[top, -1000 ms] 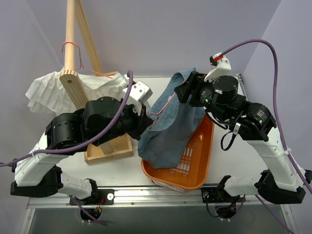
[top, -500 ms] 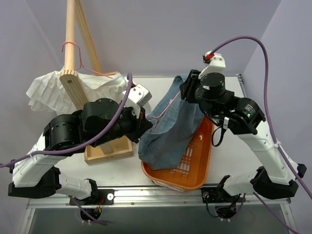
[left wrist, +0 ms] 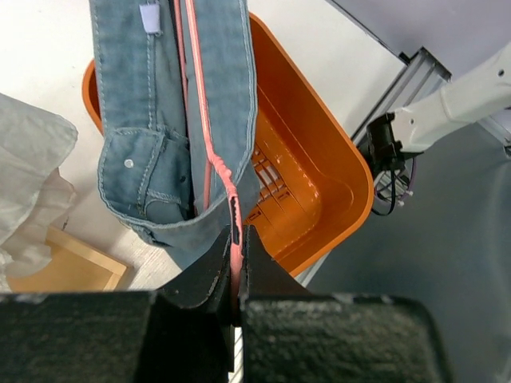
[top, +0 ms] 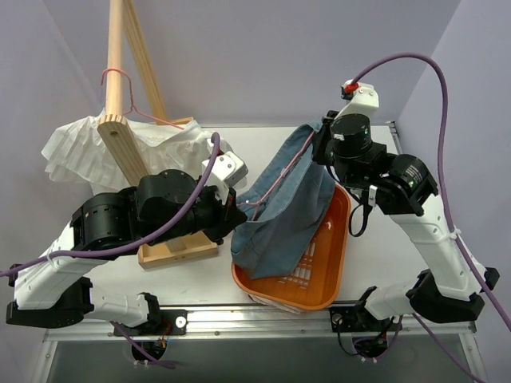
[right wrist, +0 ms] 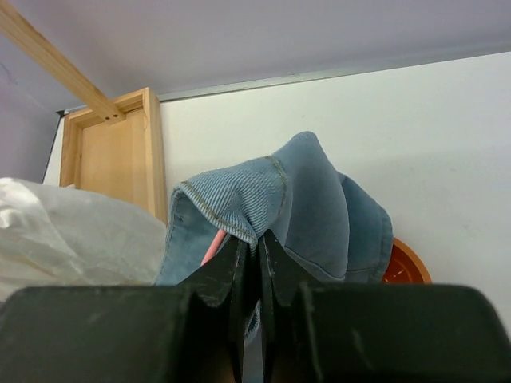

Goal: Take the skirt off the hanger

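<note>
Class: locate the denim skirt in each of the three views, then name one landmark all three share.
Top external: skirt at centre, between the two arms.
Left wrist: skirt upper left, pink hanger inside it.
Right wrist: skirt at centre, pinched by the fingers.
Shared landmark: the orange basket.

The black-and-white left arm (top: 112, 223) lies folded low across the lower left of the overhead view, forearm pointing toward frame centre. Its left gripper (left wrist: 237, 239) has both black fingers pressed together on a thin pink wire hanger (left wrist: 199, 96). The black-and-white right arm (top: 431, 231) rises from the lower right, elbow bent, wrist at upper centre. The right gripper (right wrist: 257, 243) pinches a fold of blue denim skirt (right wrist: 319, 199).
</note>
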